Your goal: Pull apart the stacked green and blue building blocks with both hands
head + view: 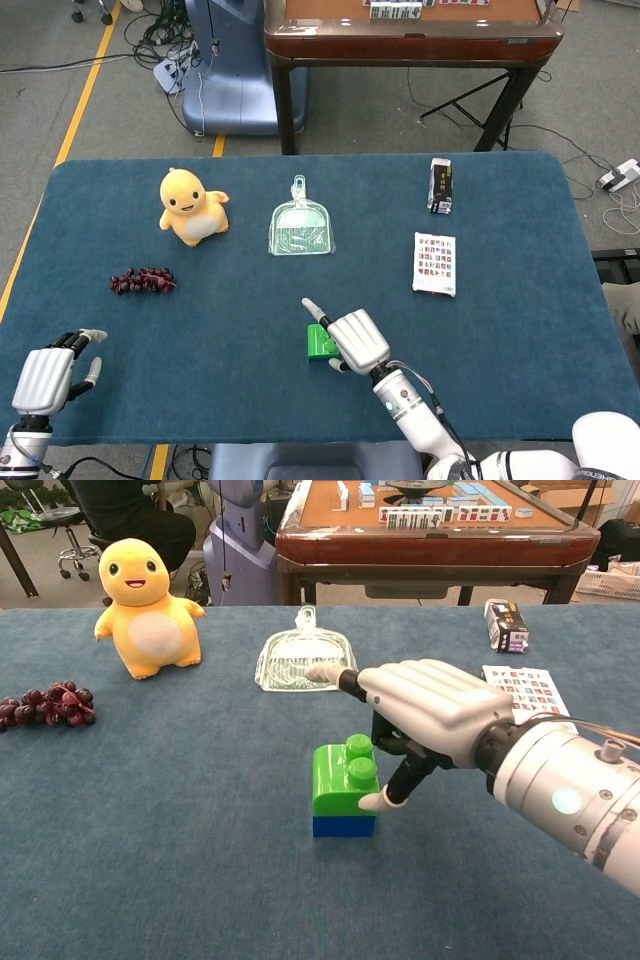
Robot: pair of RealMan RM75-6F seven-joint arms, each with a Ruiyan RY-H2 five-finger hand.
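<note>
The right hand [425, 715], fingers spread and holding nothing, touches the green block's [345, 776] right side; the open left hand [45, 378] lies well apart to the left.

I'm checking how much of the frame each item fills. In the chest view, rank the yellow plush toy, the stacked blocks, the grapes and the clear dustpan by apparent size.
1. Yellow plush toy, largest.
2. Clear dustpan and stacked blocks: too alike to rank, and the blocks sit nearer the camera.
3. Grapes, smallest, partly cut off at the frame edge.
</note>
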